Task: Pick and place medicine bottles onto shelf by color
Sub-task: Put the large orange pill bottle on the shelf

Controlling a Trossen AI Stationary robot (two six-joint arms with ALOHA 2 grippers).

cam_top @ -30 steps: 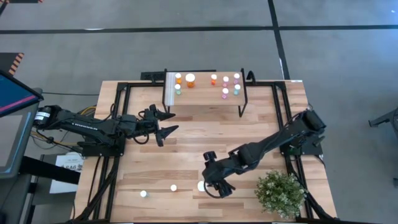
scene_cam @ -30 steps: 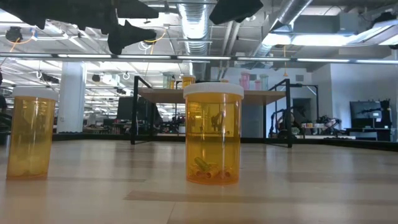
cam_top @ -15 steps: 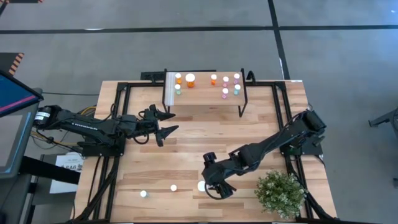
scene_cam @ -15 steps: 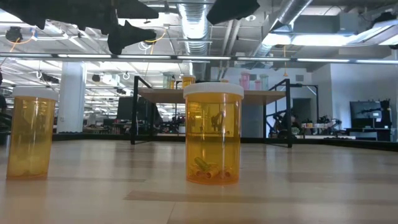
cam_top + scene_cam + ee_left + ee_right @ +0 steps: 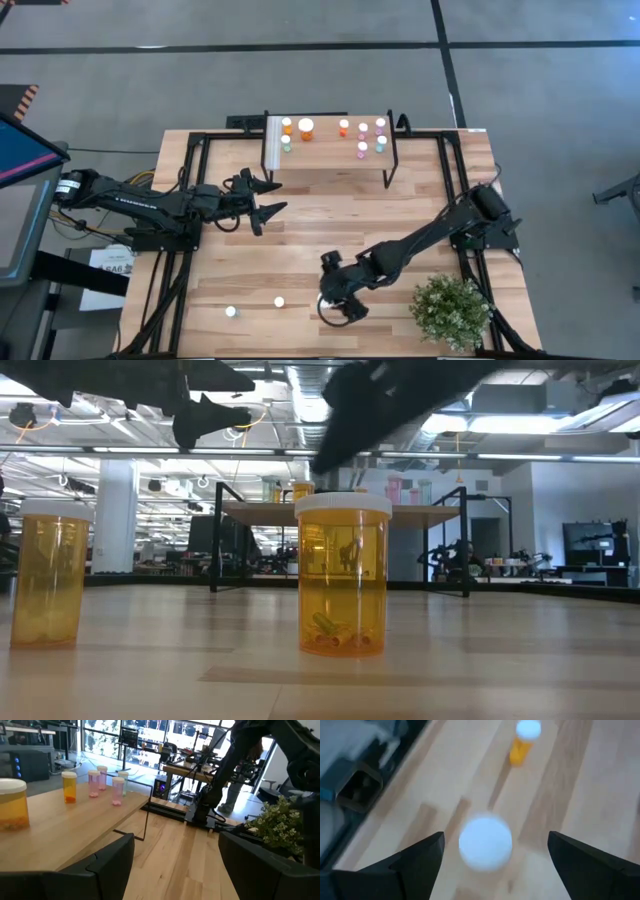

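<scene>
Right gripper (image 5: pixel 487 857) wide open, empty, poised directly above upright orange bottle (image 5: pixel 485 843) at table's near edge, white cap between the fingers; left gripper (image 5: pixel 262 197) open, empty, waiting near shelf (image 5: pixel 330 152), farther off.

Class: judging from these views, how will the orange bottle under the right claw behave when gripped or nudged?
The orange bottle looks like stiff clear plastic, so it should hold its shape in the open right claw. With only a few pills at the bottom, it is probably light. Standing tall on the table, a sideways nudge might tip it, and then it could roll.
</scene>
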